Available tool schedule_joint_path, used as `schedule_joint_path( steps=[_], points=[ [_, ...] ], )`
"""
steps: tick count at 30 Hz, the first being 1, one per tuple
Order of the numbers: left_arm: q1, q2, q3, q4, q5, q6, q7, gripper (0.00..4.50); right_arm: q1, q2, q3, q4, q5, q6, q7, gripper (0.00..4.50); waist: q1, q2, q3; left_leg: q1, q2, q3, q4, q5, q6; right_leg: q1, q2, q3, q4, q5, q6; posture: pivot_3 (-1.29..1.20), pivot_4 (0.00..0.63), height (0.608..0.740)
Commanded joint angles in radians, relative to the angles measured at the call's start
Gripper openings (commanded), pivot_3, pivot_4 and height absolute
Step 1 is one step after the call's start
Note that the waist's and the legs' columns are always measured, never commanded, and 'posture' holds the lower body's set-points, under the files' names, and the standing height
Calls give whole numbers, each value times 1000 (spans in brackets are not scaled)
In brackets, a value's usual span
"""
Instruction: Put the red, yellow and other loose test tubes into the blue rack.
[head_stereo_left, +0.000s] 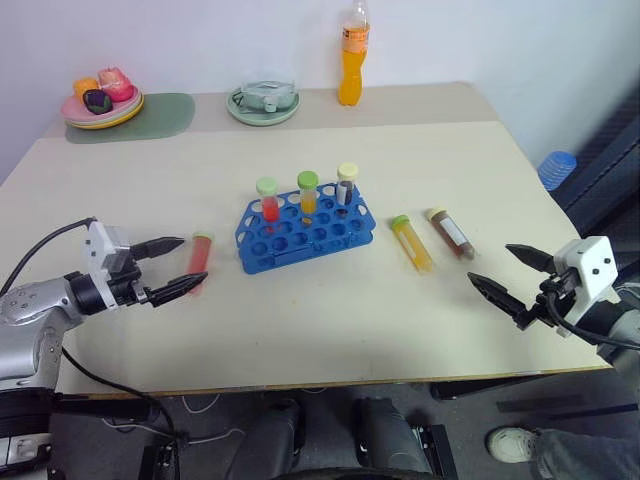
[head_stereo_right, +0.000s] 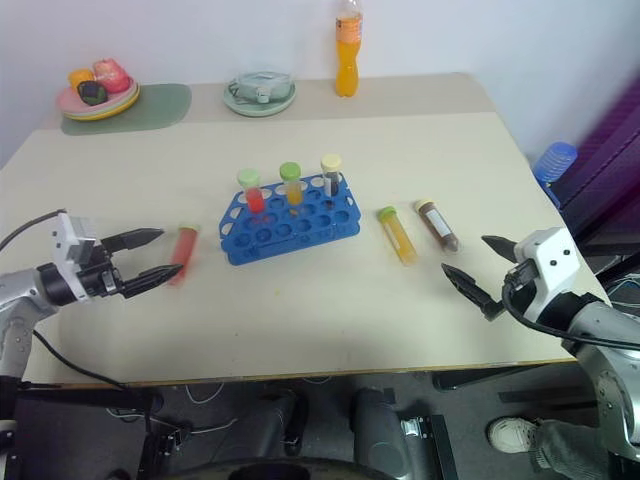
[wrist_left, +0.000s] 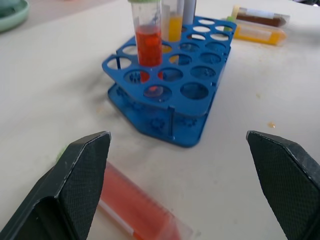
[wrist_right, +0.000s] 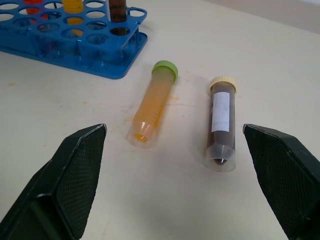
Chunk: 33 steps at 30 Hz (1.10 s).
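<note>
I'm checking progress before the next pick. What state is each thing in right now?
Red tube: lying loose on the table, left of the rack.
Yellow tube: lying loose, right of the rack, capped.
Brown tube: lying loose beside the yellow one, capped.
Blue rack: upright, three capped tubes standing in its back row.
Left tool: open, empty.
Right tool: open, empty.
Orange bottle: upright, capped.

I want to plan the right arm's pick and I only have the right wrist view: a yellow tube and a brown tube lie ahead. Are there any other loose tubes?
Observer: Yes, a red tube lies on the table left of the blue rack.
Operator: Is the left gripper holding it?
Observer: No, the left gripper is open, and the tube lies on the table below it.
Operator: Is the rack empty?
Observer: No, three capped tubes stand in its back row.
</note>
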Motion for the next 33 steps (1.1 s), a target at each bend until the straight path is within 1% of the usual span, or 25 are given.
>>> schedule_joint_path(
  steps=[1, 9, 16, 21, 23, 26, 28, 32, 33],
  points=[
    [5, 34, 16, -7, -13, 36, -16, 4463, 13, 0, -29, -14, -1, -35, 8, 4500, 1, 0, 0, 0, 0, 0, 0, 0, 0, 0, 0, 0, 0, 0, 0, 0, 150, 740],
    [-16, 15, 23, -8, -28, 29, -23, 4463, 18, 5, -16, -2, -4, -61, 6, 4500, 15, 0, 0, 0, 0, 0, 0, 0, 0, 0, 0, 0, -1, 0, 0, 0, 150, 740],
    [-34, 10, -16, -2, -17, 16, -57, 4463, -18, -2, 16, 18, -14, -81, 4, 4500, 15, 0, 0, 0, 0, 0, 0, 0, 1, 0, 0, 0, -1, 0, 0, 0, 150, 740],
    [-60, 0, -54, -8, 2, -9, -84, 4463, -100, -38, 61, 24, 5, 27, -20, 4500, 14, 0, 0, 0, 0, 0, 0, 0, 1, 0, 0, 0, -1, 0, 0, 0, 150, 740],
    [-66, -8, -71, -13, -1, -18, -100, 4463, -171, -68, 98, 33, -2, 113, -56, 4500, 13, 0, 0, 0, 0, 0, 0, 0, 1, 0, 0, 0, -1, 0, 0, 0, 150, 740],
    [-86, -9, -95, -24, 0, -29, -123, 4463, -311, -126, 175, 95, -60, 250, -132, 4500, 14, 1, 0, -1, 0, 0, 1, 0, 1, 0, 0, 0, -1, -1, -3, 0, 150, 740],
    [-98, -7, -112, -26, 12, -42, -141, 4463, -397, -151, 212, 141, -59, 336, -146, 4500, 14, 1, 1, -1, 0, 0, 1, 0, 1, -1, 0, 0, -1, -1, -3, 0, 150, 740],
    [-134, -14, -156, -45, 33, -60, -156, 4463, -695, -210, 364, 328, -69, 625, -143, 4500, 13, 2, 1, -2, 0, 1, 1, 0, 1, -2, -1, 0, -2, -1, -3, 0, 150, 740],
    [-142, -16, -162, -45, 37, -61, -156, 4463, -742, -213, 389, 363, -74, 668, -140, 4500, 13, 2, 1, -2, 0, 1, 1, 0, 1, -2, -1, 0, -2, -1, -3, 0, 150, 740]
  ],
)
